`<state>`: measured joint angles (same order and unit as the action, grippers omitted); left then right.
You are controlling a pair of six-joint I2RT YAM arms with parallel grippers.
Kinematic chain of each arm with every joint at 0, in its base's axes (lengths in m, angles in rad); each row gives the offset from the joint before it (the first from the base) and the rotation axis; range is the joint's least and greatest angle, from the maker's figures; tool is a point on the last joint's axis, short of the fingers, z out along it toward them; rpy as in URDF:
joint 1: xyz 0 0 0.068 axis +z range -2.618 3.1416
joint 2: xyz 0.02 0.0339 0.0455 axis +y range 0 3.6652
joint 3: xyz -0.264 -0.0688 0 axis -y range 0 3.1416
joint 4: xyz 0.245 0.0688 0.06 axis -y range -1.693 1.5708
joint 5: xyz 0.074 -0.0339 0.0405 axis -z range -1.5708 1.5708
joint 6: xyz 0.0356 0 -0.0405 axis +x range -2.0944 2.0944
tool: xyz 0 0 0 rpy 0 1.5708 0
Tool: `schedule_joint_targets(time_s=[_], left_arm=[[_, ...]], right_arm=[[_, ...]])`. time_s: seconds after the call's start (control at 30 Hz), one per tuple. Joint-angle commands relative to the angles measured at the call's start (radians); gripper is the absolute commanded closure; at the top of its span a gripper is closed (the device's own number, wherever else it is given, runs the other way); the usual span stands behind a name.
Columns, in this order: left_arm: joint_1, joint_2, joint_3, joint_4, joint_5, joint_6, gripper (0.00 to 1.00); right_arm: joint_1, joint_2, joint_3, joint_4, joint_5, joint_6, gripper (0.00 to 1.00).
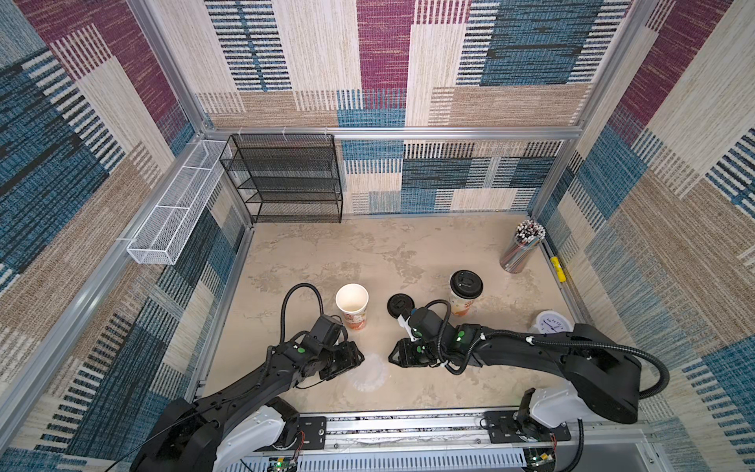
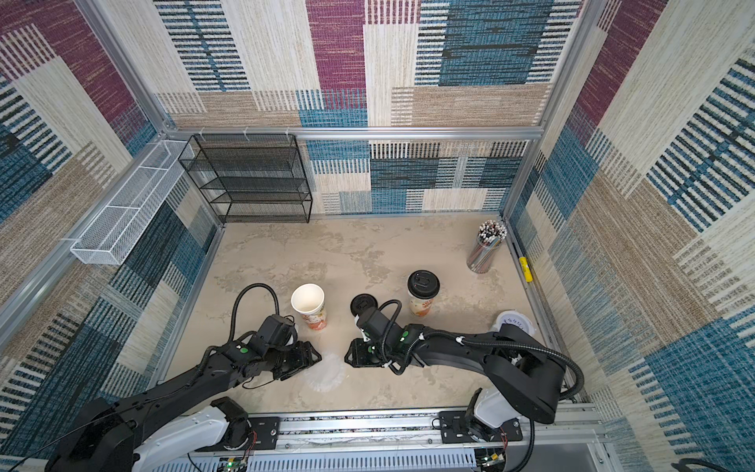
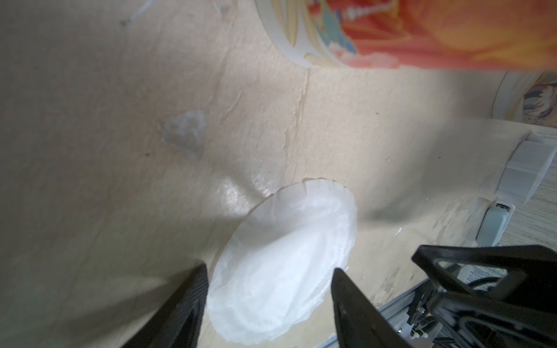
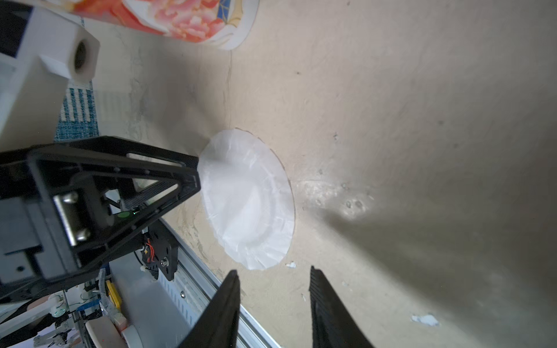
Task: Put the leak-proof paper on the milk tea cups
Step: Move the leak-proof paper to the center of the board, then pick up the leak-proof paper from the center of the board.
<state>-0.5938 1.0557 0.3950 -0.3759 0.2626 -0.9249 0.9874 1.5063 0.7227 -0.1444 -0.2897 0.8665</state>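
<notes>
The leak-proof paper point(image 1: 369, 372) point(image 2: 325, 372) is a whitish translucent disc lying flat on the table near the front, seen in both top views. My left gripper point(image 3: 269, 268) is open, its fingers spread on either side of the paper point(image 3: 283, 259) close to the near edge. My right gripper point(image 4: 272, 269) is open and empty, a short way off the paper point(image 4: 250, 199) on the opposite side. One milk tea cup point(image 1: 352, 305) stands open behind the left gripper. The other cup point(image 1: 465, 304) wears a black lid.
A loose black lid point(image 1: 399, 305) lies between the cups. A tumbler of straws point(image 1: 523, 247) stands at the back right, with a white clock point(image 1: 549, 323) beside the right arm. A black mesh rack point(image 1: 286, 180) and a white wire basket point(image 1: 175, 212) line the back left.
</notes>
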Motion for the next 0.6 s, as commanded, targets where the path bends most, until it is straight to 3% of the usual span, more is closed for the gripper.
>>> schedule_joint_targets(time_s=[0.0, 0.3, 0.37, 0.57], left_arm=[[-0.014, 0.023, -0.014, -0.159, -0.029, -0.042, 0.33], [-0.034, 0.030, -0.036, -0.173, -0.034, -0.071, 0.37], [-0.040, 0.039, -0.036, -0.172, -0.031, -0.075, 0.43], [-0.058, 0.043, -0.046, -0.172, -0.024, -0.090, 0.42]], right_arm=[[0.010, 0.041, 0.017, 0.060, 0.031, 0.027, 0.55], [0.023, 0.136, 0.022, 0.081, 0.040, 0.053, 0.50], [0.029, 0.165, 0.031, 0.089, 0.029, 0.052, 0.50], [0.037, 0.199, 0.038, 0.144, -0.038, 0.040, 0.49]])
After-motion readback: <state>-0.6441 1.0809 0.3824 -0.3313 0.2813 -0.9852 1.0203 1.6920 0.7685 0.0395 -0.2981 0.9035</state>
